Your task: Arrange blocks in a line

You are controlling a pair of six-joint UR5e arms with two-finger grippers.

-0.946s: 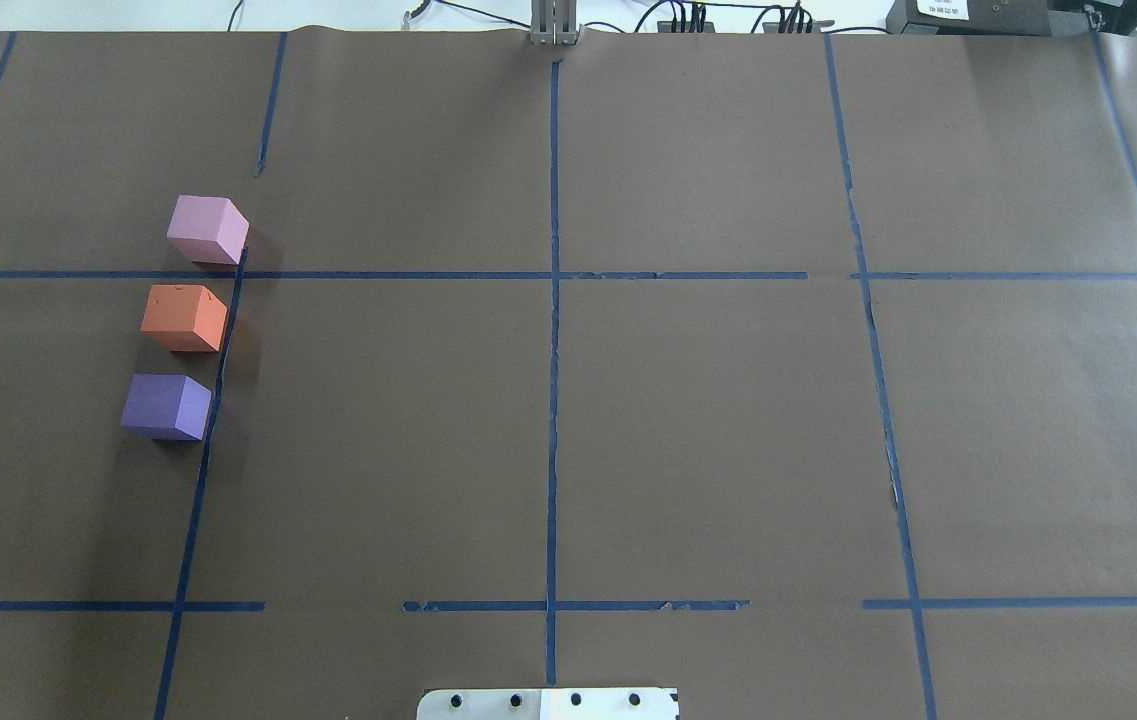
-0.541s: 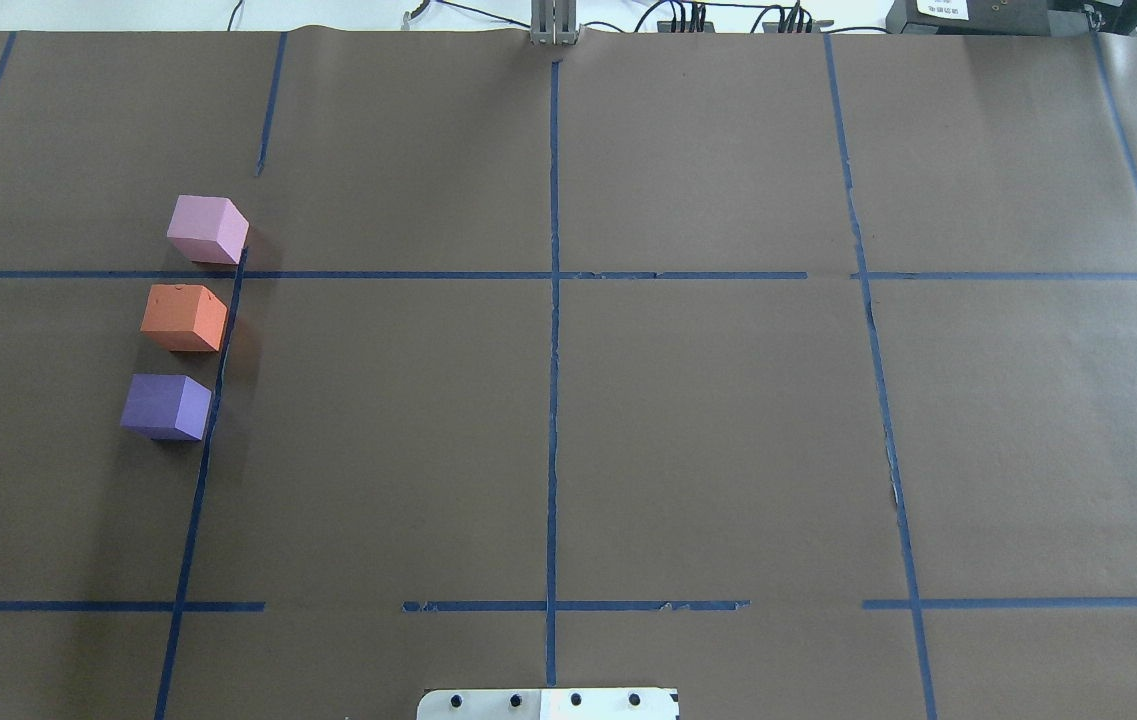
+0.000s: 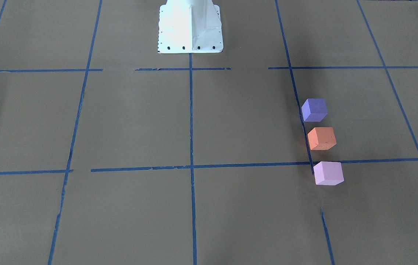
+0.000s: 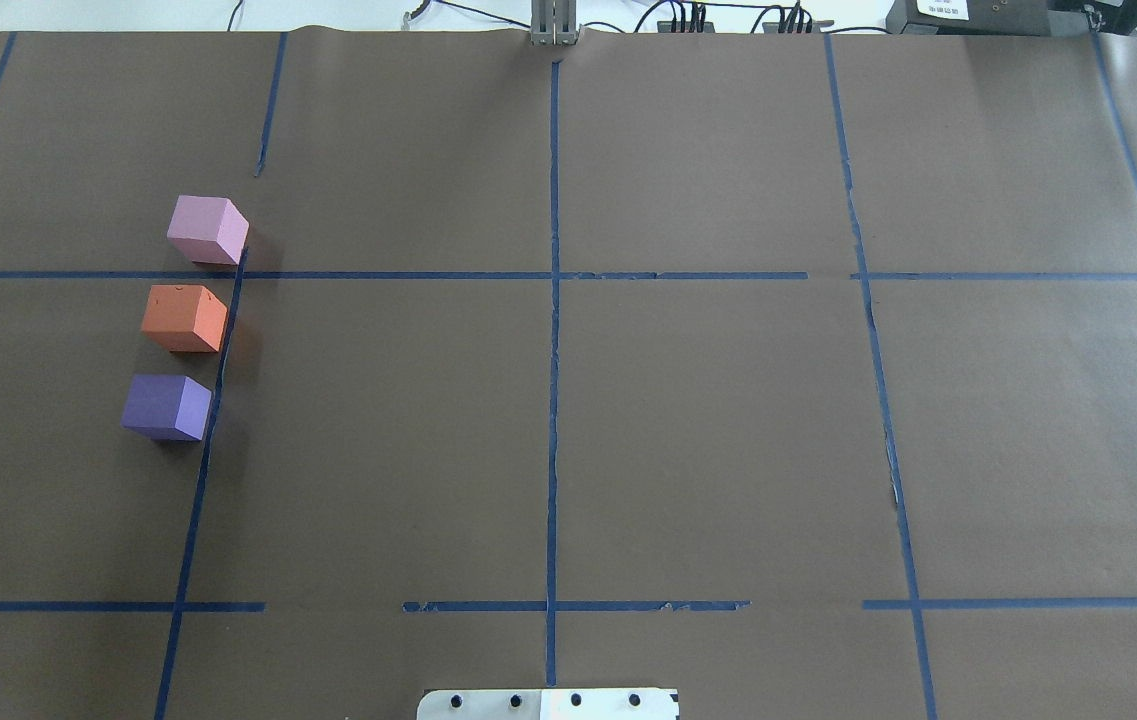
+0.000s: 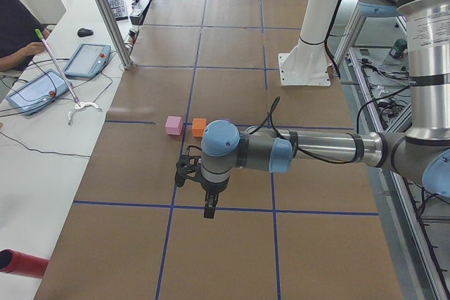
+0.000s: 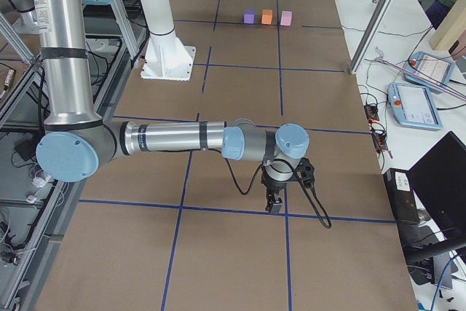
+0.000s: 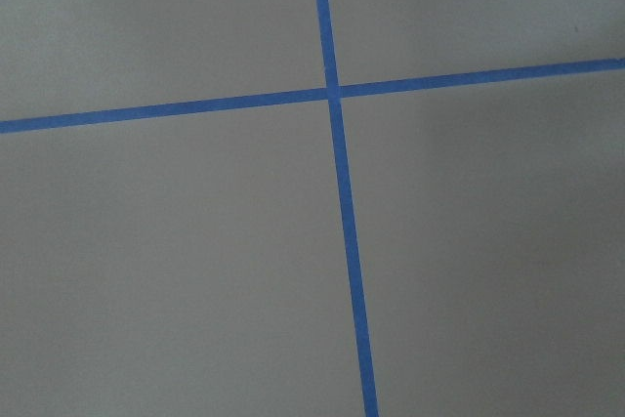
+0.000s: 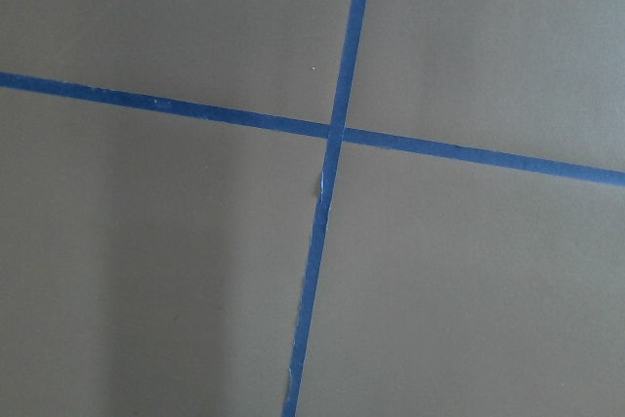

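The pink block (image 4: pixel 208 229), orange block (image 4: pixel 184 318) and purple block (image 4: pixel 166 407) are sitting in one row, so I judge the task done. My left gripper (image 5: pixel 209 205) and right gripper (image 6: pixel 275 202) are hanging well away; spread or pressed together, I cannot tell.

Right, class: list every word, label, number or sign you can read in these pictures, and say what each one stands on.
No text here can be read.
On the black box at the table's far edge, a white label: print too small to read.
On the right arm, a sticker: too small to read.
On the left arm, a sticker: blurred.
The orange block, purple block and pink block: no writing shows.
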